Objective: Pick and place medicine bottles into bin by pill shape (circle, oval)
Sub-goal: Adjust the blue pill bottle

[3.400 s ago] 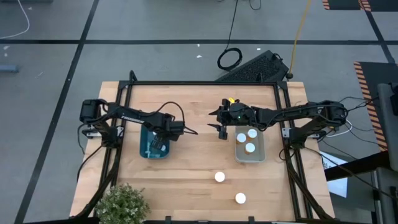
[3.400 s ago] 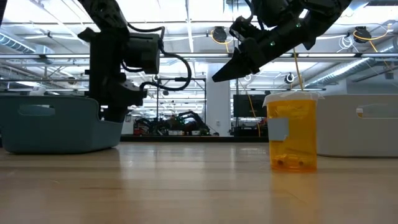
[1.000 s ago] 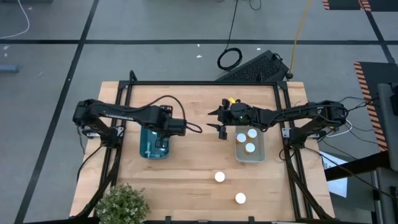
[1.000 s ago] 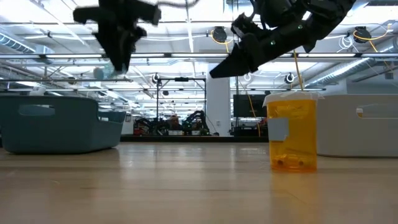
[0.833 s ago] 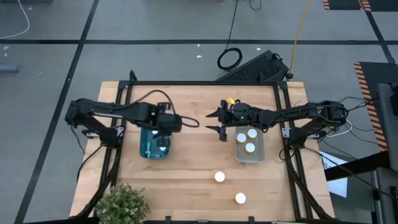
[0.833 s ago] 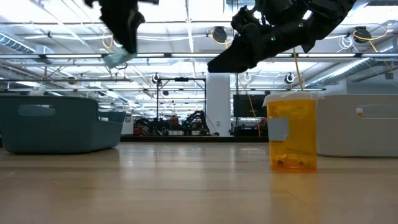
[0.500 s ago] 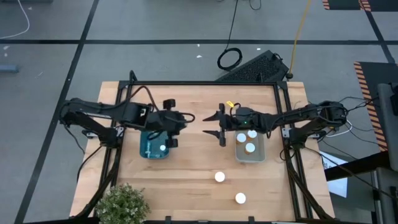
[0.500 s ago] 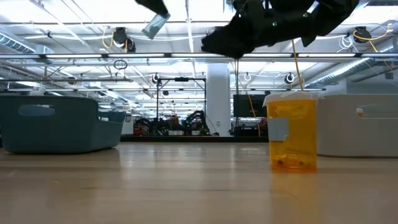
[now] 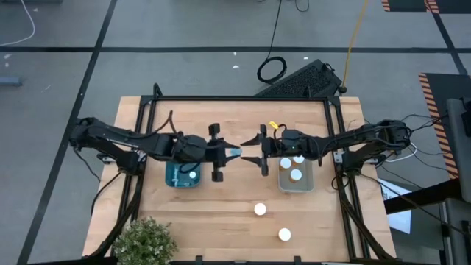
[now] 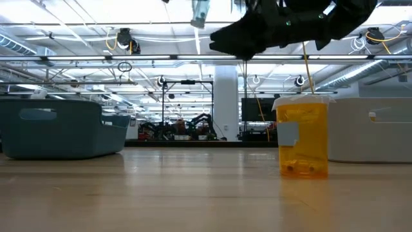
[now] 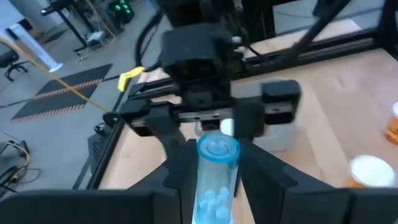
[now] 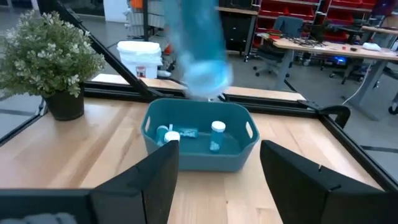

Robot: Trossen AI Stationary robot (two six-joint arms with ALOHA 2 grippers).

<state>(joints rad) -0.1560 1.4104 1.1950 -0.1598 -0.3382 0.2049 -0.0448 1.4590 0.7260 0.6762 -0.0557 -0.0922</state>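
Count: 2 bins point(image 9: 181, 177) point(image 9: 295, 182), 3 bottles point(image 9: 295, 174) in the clear bin, 2 loose bottles point(image 9: 260, 210) point(image 9: 284, 235) on the desk point(image 9: 235, 213), 1 plant point(image 9: 144, 240).

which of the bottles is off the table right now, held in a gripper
The clear blue bottle between the left gripper's fingers, held up mid-table toward the right gripper. The other bottles sit in bins or stand on the table.

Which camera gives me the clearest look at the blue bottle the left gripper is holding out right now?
The left wrist view: the blue bottle stands sharp between the left gripper fingers, pills visible inside. The high view shows only a small blue tip, the low view a sliver at the top edge, and the right wrist view a blurred blue shape.
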